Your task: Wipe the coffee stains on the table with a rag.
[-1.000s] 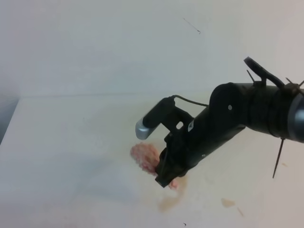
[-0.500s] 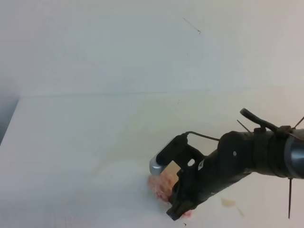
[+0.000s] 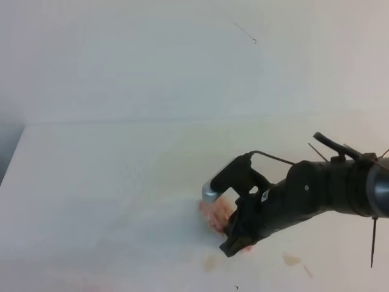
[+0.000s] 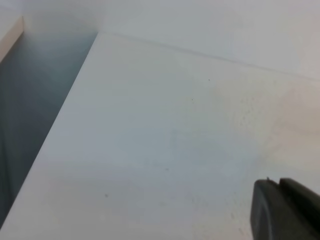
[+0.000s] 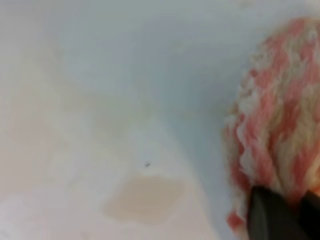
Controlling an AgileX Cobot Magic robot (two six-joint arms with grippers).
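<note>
- Exterior high view showed no readable writing.
- Right claw [image 3: 236, 246] was pressed together, pinching the rag [image 3: 217, 213] on the worktop [image 3: 97, 182].
- Coffee stains [image 3: 292, 260] lay just beside it.
- Left claw [image 4: 285, 210]: cannot tell.

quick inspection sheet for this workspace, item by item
surface: white table, dry on the left, faint tan film near the middle
job's things: pink-and-white rag pressed on the table; coffee stains still beside it, smaller one to the right
clutter: nothing seen
grippers: right claw shut on the rag; left claw only partly in view, state unclear
cables: thin black wire along the right arm, loose cable-tie ends sticking out
surroundings: plain pale wall behind; darker gap past the table's left edge
</note>
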